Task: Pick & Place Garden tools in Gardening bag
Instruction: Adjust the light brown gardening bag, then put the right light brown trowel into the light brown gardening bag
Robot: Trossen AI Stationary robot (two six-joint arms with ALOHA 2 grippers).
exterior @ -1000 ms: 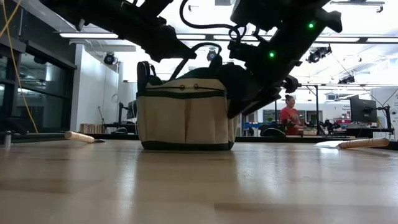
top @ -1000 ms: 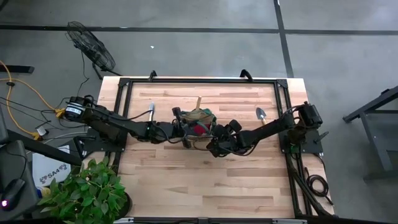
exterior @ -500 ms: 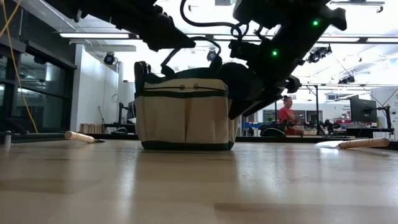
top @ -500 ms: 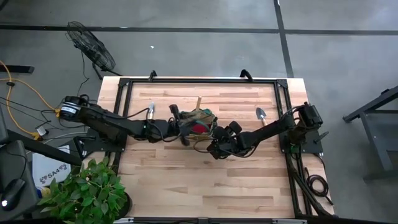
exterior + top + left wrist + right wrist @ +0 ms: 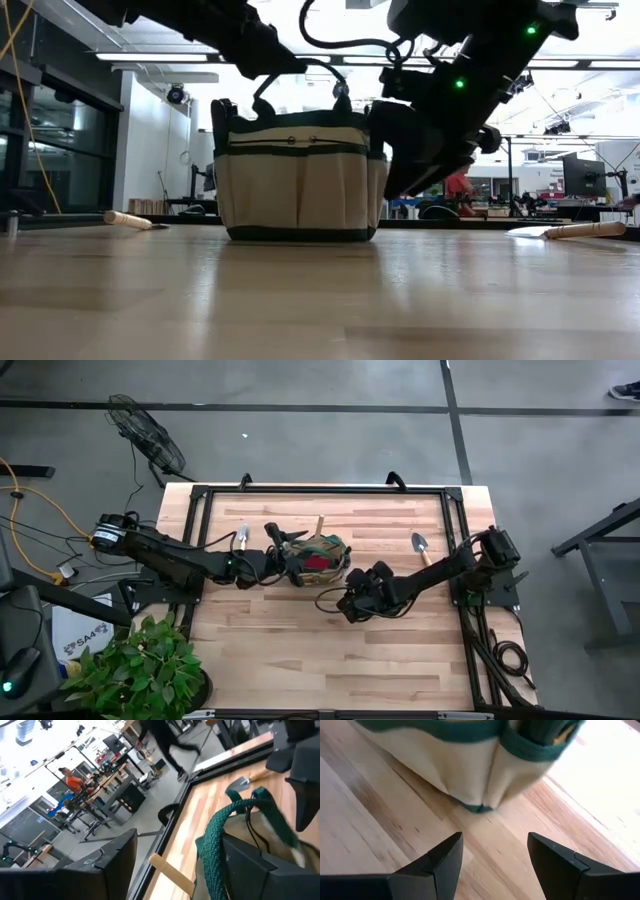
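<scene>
The gardening bag (image 5: pixel 320 555) stands upright on its base on the table's middle, with a red glove (image 5: pixel 318 564) inside and a pale wooden handle (image 5: pixel 320 525) sticking out of its far side. My left gripper (image 5: pixel 288 555) is open at the bag's left rim; the green loop handle (image 5: pixel 215 845) rises between its fingers. My right gripper (image 5: pixel 352 600) is open just above the table, near and right of the bag (image 5: pixel 470 765), with nothing between its fingers. One trowel (image 5: pixel 420 545) lies flat at the right. Another wooden-handled tool (image 5: pixel 243 537) lies at the left. My left gripper stands open around the bag's green loop handle (image 5: pixel 207 855), coming level from the table's left side. The strap runs close beside one finger (image 5: pixel 250 865); I cannot tell whether it touches.
A black metal frame (image 5: pixel 200 495) borders the table's far, left and right sides. Bare wood lies along the near half (image 5: pixel 330 660). A potted plant (image 5: pixel 140 670) stands off the near left corner. In the room behind, a person (image 5: pixel 462 185) stands far beyond the table.
My left gripper has opened and drawn back a little toward the table's left edge. My right gripper has moved away from the bag toward the near edge, staying open. The bag's loop handle now stands up above the rim.
</scene>
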